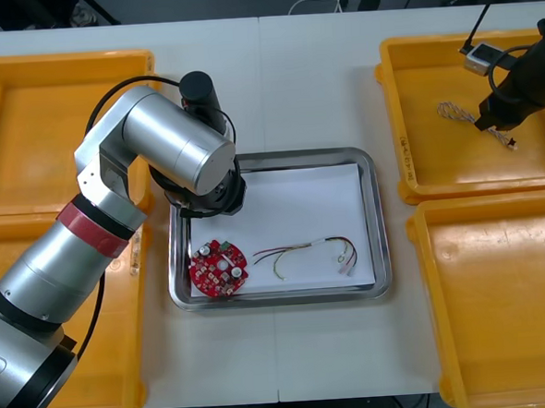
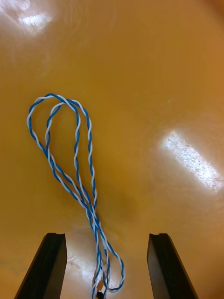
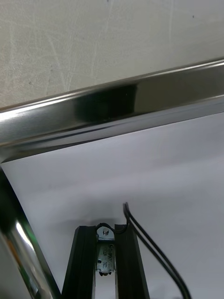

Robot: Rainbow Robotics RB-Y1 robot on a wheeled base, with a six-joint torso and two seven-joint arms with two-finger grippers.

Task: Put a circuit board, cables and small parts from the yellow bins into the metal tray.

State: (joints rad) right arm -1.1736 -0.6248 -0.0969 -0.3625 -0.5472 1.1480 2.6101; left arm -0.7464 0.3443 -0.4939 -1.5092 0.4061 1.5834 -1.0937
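My left gripper (image 3: 106, 232) is low over the white inside of the metal tray (image 3: 116, 105), near its far-left corner, opening to let go of the metal end piece of a black cable (image 3: 154, 250) that trails off beside the fingers. In the front view the left arm (image 1: 172, 145) covers that corner of the tray (image 1: 375, 216). A round red circuit board (image 1: 218, 267) and a red and yellow cable (image 1: 312, 252) lie in the tray. My right gripper (image 2: 107, 261) is open, straddling the twisted blue and white cable (image 2: 74, 154) on the floor of the far right yellow bin (image 1: 437, 171); the same cable (image 1: 454, 112) lies just beside the right gripper (image 1: 493, 128).
The near right bin (image 1: 500, 292) and the far left bin (image 1: 36, 126) look bare inside. The left arm lies across the near left bin (image 1: 125, 361). Bare table (image 1: 311, 81) runs between the bins beyond the tray.
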